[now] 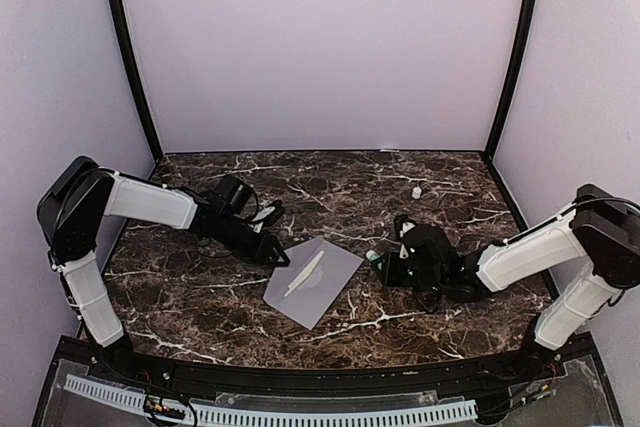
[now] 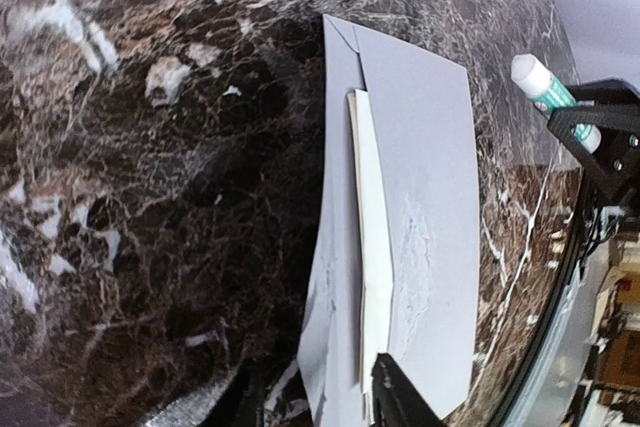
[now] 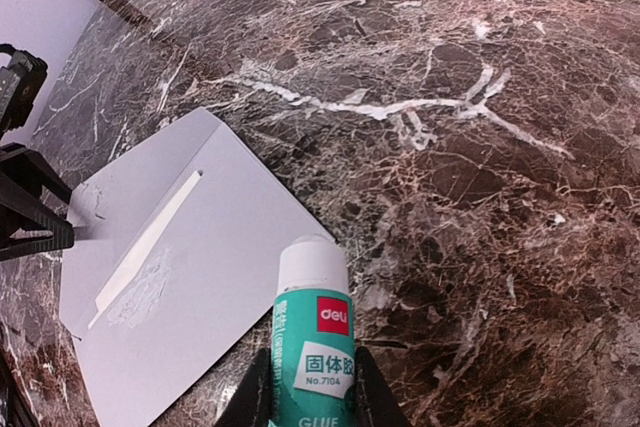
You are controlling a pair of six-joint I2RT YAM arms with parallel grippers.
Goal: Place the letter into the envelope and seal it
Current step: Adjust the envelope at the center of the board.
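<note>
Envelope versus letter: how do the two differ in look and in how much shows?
The envelope is pale grey-lavender; the letter is cream. The envelope shows nearly whole, a broad rectangle; the letter shows only as a narrow strip at the envelope's opening. The envelope bears a smudged patch; the letter's strip looks clean. Both lie flat on the marble table, at the same slant.

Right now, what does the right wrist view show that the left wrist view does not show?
Only the right wrist view: the printed label of the glue stick, red logo included, close enough to read. Only the left wrist view: the left gripper from behind, fingers apart around the near end of the envelope. Both: the grey envelope, the cream strip of the letter showing at its opening, a smear on the envelope, and the glue stick's white tip.
</note>
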